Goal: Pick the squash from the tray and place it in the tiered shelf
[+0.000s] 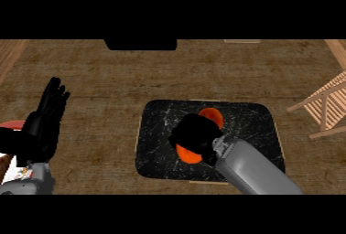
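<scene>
- On the bench, the black tray [260,119] holds the orange squash [213,115].
- My right hand [196,135] covers it, seemingly curled around it.
- My left hand [47,114] rests open, fingers up.
- Tiered shelf [327,107] at right edge.

A brown wood-grain counter [94,82] fills the scene, with a dark rectangular object [140,44] at its far edge and a small red object [9,124] at the near left.
</scene>
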Controlling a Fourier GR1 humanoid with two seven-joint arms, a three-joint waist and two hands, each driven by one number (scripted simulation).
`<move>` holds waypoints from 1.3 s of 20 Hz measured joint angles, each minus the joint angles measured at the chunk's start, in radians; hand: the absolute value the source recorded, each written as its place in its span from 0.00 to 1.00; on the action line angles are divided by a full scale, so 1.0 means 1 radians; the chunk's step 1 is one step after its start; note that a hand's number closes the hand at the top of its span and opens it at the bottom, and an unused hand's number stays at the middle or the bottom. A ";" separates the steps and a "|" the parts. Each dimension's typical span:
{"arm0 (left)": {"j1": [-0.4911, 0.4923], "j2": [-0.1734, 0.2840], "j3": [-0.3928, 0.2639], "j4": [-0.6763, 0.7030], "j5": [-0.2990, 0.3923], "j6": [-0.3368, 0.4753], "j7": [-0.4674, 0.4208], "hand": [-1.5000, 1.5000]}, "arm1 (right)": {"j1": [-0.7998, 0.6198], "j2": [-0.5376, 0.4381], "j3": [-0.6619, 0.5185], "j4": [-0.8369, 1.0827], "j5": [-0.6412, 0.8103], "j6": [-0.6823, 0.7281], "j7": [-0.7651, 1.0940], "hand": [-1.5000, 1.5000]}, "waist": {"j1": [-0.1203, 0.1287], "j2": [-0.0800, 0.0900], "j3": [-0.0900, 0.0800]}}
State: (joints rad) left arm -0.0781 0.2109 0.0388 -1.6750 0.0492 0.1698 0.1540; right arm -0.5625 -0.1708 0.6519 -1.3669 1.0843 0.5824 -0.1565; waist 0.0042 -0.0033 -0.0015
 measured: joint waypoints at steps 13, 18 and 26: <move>0.047 -0.016 0.039 -0.021 -0.021 0.031 -0.009 0.50 | 0.256 -0.282 -0.279 -0.056 -0.072 -0.260 -0.222 1.00 | -0.092 -0.009 0.005; 0.071 -0.013 0.058 -0.033 -0.013 0.034 -0.010 0.50 | 0.433 -0.462 -0.513 0.020 -0.272 -0.310 -0.440 1.00 | -0.116 -0.006 0.007; 0.078 -0.011 0.048 -0.045 -0.011 0.020 -0.008 0.50 | 0.593 -0.688 -0.852 0.174 -0.664 -0.217 -0.706 1.00 | -0.084 -0.005 0.004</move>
State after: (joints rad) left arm -0.0003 0.2002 0.0869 -1.7200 0.0379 0.1895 0.1456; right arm 0.0301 -0.8587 -0.1996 -1.1927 0.4201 0.3653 -0.8621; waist -0.0793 -0.0083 0.0022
